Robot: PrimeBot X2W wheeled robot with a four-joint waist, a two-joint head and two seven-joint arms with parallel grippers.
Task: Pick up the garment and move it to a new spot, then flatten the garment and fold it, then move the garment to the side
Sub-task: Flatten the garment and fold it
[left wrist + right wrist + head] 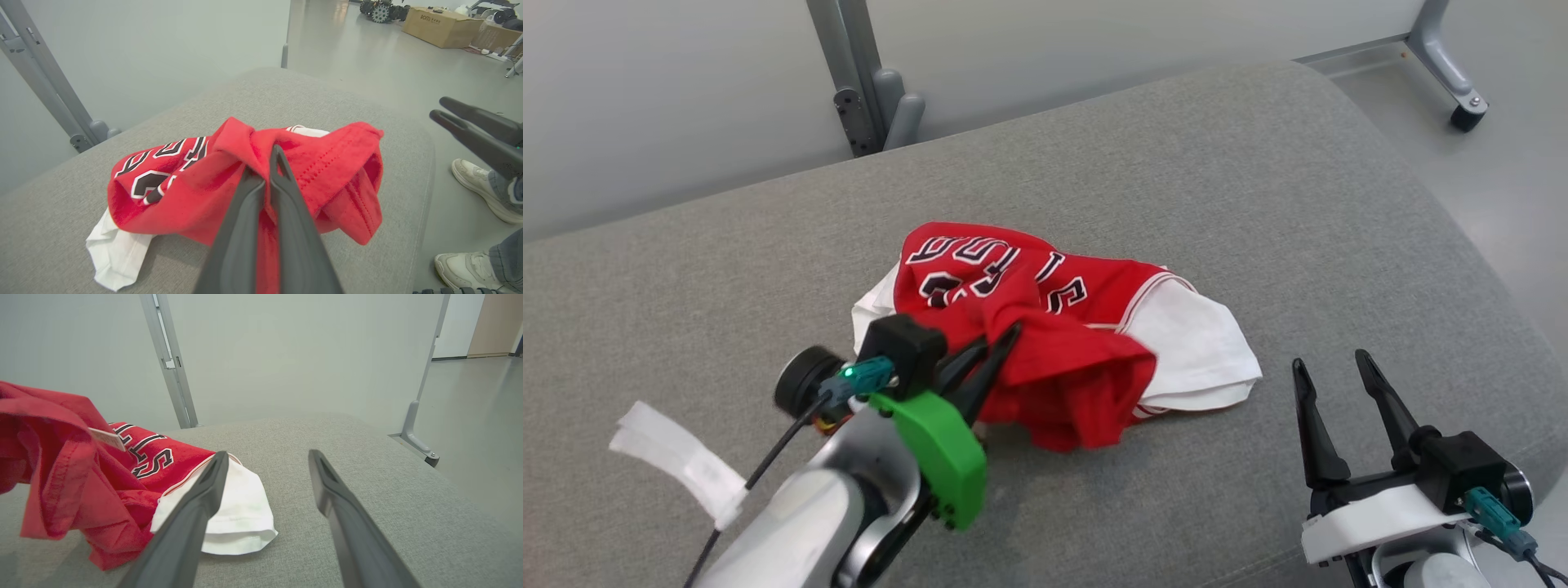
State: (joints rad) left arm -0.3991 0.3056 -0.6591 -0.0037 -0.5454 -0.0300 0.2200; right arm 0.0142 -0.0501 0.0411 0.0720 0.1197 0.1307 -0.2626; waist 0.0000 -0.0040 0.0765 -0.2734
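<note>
A red garment with black-and-white lettering and white sleeves lies crumpled in the middle of the grey cushion. My left gripper is shut on a bunched red fold of the garment, lifting that part a little; the pinch shows in the left wrist view at the fingertips. My right gripper stands open at the lower right, apart from the garment, nothing between its fingers. In the right wrist view the white sleeve shows behind the left finger of the open gripper.
The cushion's right edge drops to the floor. A grey metal frame leg stands behind the cushion, another with a caster at the back right. A person's white shoes rest on the floor beside the cushion. A cardboard box sits far off.
</note>
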